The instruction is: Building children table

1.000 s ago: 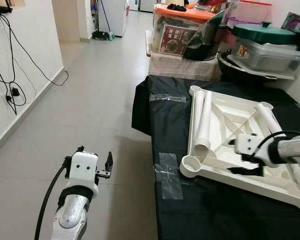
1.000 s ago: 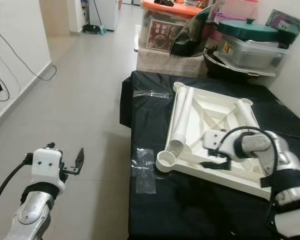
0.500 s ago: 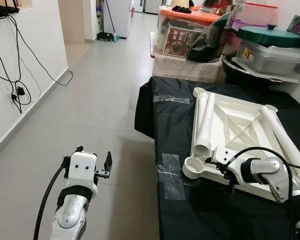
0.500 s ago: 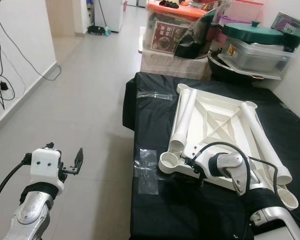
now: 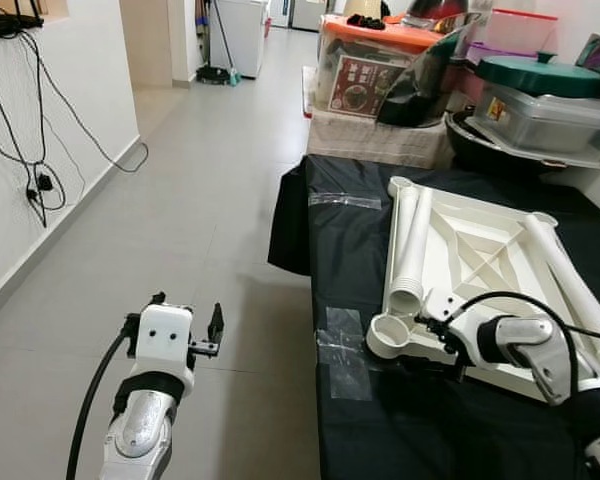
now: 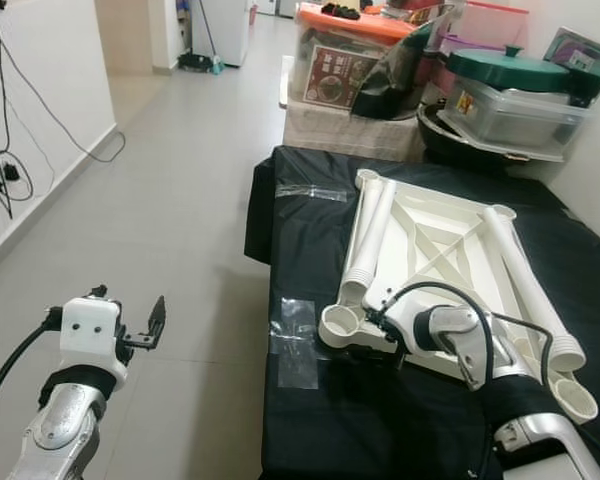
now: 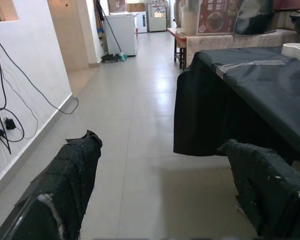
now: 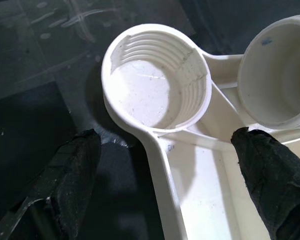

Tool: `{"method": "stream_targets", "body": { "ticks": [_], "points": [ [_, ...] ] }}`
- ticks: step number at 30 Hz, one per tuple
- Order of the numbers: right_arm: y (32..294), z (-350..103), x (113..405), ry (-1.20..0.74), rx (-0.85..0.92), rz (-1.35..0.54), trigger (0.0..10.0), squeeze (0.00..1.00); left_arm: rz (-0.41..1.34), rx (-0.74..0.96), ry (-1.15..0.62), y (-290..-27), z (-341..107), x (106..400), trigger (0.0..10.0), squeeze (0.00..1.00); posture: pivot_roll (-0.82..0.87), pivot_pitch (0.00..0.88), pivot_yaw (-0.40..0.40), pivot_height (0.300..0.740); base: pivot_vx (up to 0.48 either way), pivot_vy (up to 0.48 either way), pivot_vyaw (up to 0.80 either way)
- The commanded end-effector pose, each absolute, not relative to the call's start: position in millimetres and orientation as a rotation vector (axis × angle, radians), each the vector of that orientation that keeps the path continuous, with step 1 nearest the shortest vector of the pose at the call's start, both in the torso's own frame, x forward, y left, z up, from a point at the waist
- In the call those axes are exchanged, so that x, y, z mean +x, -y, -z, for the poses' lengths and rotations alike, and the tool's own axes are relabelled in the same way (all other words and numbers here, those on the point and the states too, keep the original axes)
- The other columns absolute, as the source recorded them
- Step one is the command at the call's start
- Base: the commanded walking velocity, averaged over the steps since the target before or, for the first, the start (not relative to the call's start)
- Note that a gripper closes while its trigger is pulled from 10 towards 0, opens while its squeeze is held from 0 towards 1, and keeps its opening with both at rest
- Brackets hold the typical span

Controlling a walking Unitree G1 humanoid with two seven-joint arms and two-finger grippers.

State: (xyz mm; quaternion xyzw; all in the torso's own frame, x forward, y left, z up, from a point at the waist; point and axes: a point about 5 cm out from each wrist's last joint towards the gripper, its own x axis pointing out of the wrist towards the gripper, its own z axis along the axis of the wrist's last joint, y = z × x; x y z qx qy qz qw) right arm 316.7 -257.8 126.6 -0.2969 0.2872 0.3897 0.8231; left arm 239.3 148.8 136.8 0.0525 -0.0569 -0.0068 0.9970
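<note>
Right wrist view: threaded socket [image 8: 157,90] sits between spread fingers [image 8: 72,170]

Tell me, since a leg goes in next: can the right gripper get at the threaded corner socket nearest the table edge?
Probably yes: the right gripper hovers open right at the corner socket, nothing between them.

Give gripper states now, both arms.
Left gripper: open, empty, over the floor.
Right gripper: open, holding nothing, fingers either side of the tabletop edge by the corner socket.
</note>
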Motion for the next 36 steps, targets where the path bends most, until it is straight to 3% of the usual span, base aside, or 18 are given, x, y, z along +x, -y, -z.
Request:
{"method": "stream_targets", "body": {
  "ticks": [1,13,14,16,17,19,21,29,36],
  "points": [
    [271,-117,304,-0.716,-0.631,-0.83,10.0,0.0,0.019,0.081,0.095,-146,-132,238,10.0,0.0,0.05,0.0,-0.127,0.74,0.0,0.0,0.0],
    [263,-113,287,-0.764,-0.632,-0.924,10.0,0.0,0.028,0.072,0.093,-142,-132,240,10.0,0.0,0.04,0.0,-0.129,0.74,0.0,0.0,0.0],
    [262,-112,288,-0.762,-0.631,-0.922,8.8,0.0,0.028,0.071,0.093,-142,-132,240,10.0,0.0,0.04,0.0,-0.129,0.74,0.0,0.0,0.0],
    [259,-108,291,-0.763,-0.612,-0.9,8.8,0.0,0.026,0.07,0.093,-142,-132,240,10.0,0.0,0.05,0.0,-0.131,0.74,0.0,0.0,0.0],
    [254,-106,293,-0.751,-0.597,-0.895,4.6,0.0,0.025,0.069,0.093,-142,-132,240,10.0,0.0,0.05,0.0,-0.133,0.74,0.0,0.0,0.0],
    [251,-105,294,-0.743,-0.586,-0.893,4.6,0.0,0.024,0.069,0.093,-142,-132,240,10.0,0.0,0.05,0.0,-0.133,0.74,0.0,0.0,0.0],
    [242,-103,295,-0.722,-0.583,-0.92,0.0,0.0,0.022,0.071,0.093,-142,-132,240,10.0,0.0,0.05,0.0,-0.137,0.74,0.0,0.0,0.0],
    [237,-101,294,-0.734,-0.596,-0.939,0.0,0.0,0.016,0.072,0.091,-143,-131,238,10.0,0.0,0.06,0.0,-0.145,0.74,0.0,0.0,0.0],
    [254,-99,291,-0.78,-0.651,-0.919,0.0,0.0,0.014,0.073,0.083,-143,-130,237,10.0,0.0,0.05,0.0,-0.14,0.74,0.0,0.0,0.0]
  ]
}}
